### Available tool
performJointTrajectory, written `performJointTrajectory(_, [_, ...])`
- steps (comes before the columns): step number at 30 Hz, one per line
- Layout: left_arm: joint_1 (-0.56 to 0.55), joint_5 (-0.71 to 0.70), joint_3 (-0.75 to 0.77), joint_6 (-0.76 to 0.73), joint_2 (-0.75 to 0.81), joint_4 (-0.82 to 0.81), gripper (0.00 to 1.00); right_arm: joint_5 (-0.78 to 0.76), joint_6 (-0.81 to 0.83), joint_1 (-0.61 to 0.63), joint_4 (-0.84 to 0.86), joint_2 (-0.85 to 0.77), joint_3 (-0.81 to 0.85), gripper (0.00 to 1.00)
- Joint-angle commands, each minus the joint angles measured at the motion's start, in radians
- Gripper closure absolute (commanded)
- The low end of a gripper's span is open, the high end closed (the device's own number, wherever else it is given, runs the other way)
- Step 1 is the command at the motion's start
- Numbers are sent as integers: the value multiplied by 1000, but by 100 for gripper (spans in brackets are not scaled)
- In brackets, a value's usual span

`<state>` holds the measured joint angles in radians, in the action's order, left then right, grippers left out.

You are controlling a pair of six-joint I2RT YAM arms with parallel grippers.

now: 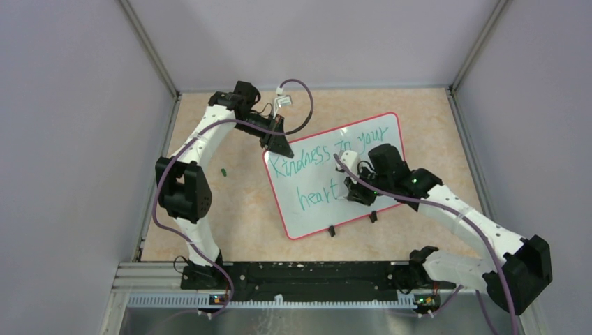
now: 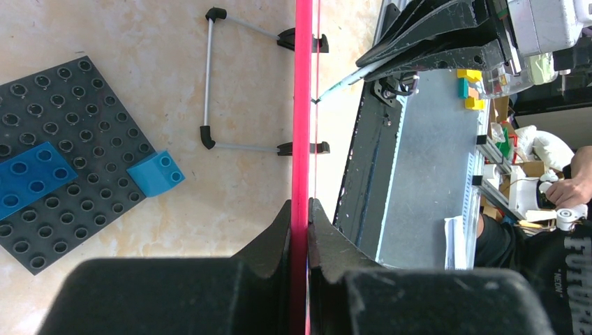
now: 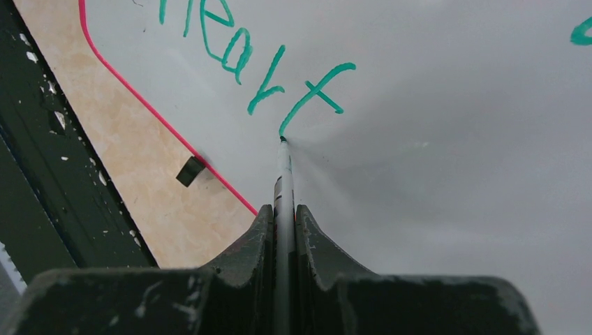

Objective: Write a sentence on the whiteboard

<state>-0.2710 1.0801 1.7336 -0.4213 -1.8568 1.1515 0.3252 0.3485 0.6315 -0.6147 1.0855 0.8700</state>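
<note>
Now the left claw (image 2: pixel 300 209) grips the whiteboard (image 2: pixel 302 105) by its red rim. The right claw (image 3: pixel 283 209) pinches a marker (image 3: pixel 283 171), its tip touching the sentence (image 3: pixel 307 98) at the last "t".

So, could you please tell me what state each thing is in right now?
left gripper: shut on the rim of the whiteboard.
right gripper: shut on the marker.
marker: uncapped, tip touching the whiteboard at the final t's foot.
sentence: reads "Kindness in your heart"; no full stop visible.
whiteboard: written on, two lines.

Red-rimmed whiteboard (image 1: pixel 314 216), teal sentence (image 1: pixel 307 159) in two lines
</note>
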Motion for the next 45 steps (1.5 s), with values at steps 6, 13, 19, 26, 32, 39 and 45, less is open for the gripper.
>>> performJointTrajectory(6, [4,-132,19,-43,2,-25,100,-113,50,-10,-15,-27,58,100])
performJointTrajectory(13, [4,-131,24,-40,4,-25,100,-74,43,-10,-46,-34,114,100])
performJointTrajectory(19, [4,-131,25,-41,6,-26,100,-91,46,-10,-66,-45,110,100])
performJointTrajectory(26, [4,-131,23,-40,7,-24,100,-129,55,-10,-28,-31,54,100])
performJointTrajectory(32, [5,-143,20,-38,8,-26,100,-140,62,-10,-9,-11,38,100])
performJointTrajectory(39, [4,-145,24,-28,12,-33,95,-94,59,-10,-39,-25,88,100])
performJointTrajectory(45, [5,-154,62,12,32,-58,61,18,43,-10,-116,-39,212,100])
